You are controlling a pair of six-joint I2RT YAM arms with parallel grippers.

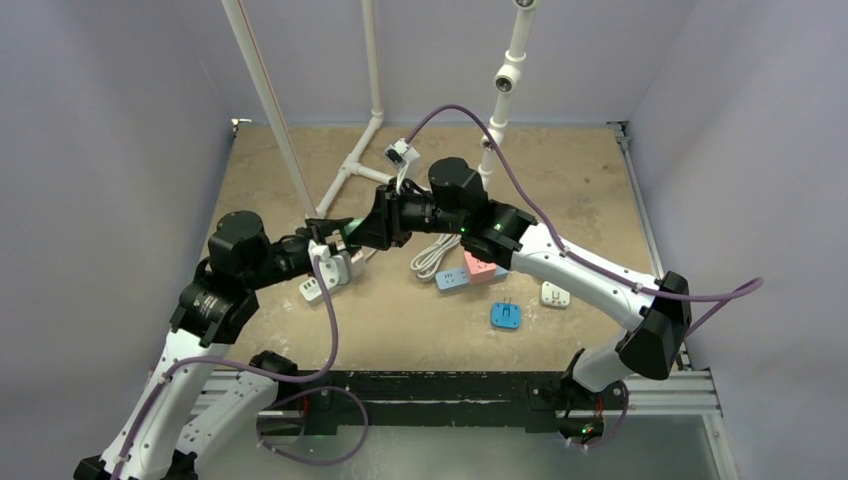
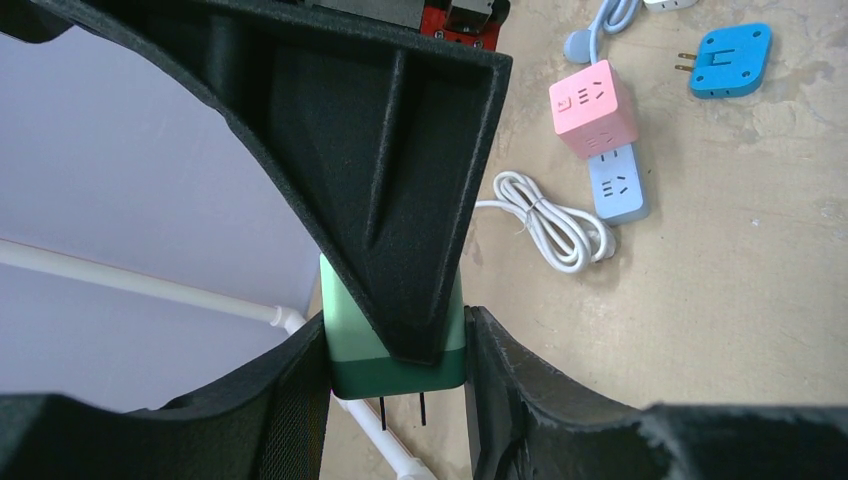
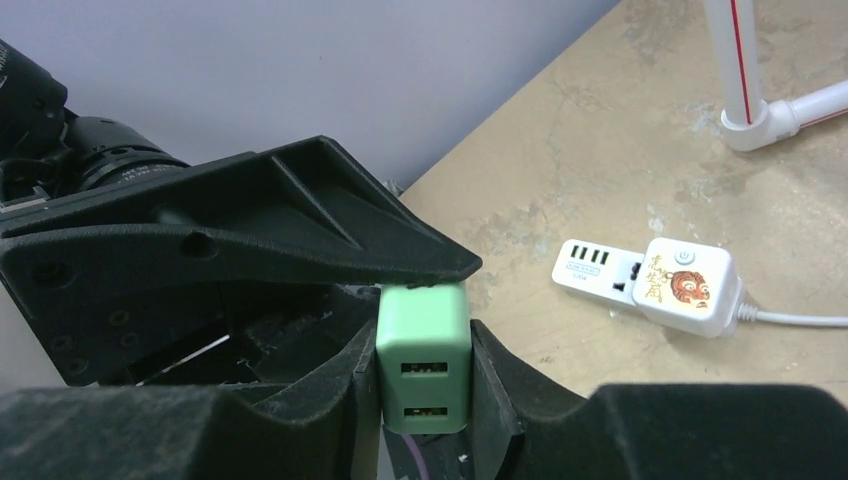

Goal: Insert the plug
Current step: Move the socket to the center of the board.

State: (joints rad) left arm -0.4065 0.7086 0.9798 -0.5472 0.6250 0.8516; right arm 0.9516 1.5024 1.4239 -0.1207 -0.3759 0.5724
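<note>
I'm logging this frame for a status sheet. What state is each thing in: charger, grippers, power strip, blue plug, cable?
green charger: held in the air, prongs bare, unplugged.
left gripper: shut on the green charger.
right gripper: shut on the green charger.
white power strip: lying flat, untouched.
blue plug: lying loose, prongs exposed.
white cable: coiled and tied.

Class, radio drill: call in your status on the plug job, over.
Left claw and right claw both shut on green plug. Plug airborne, prongs bare, not inserted. White power strip carries one adapter; path looks clear.
</note>
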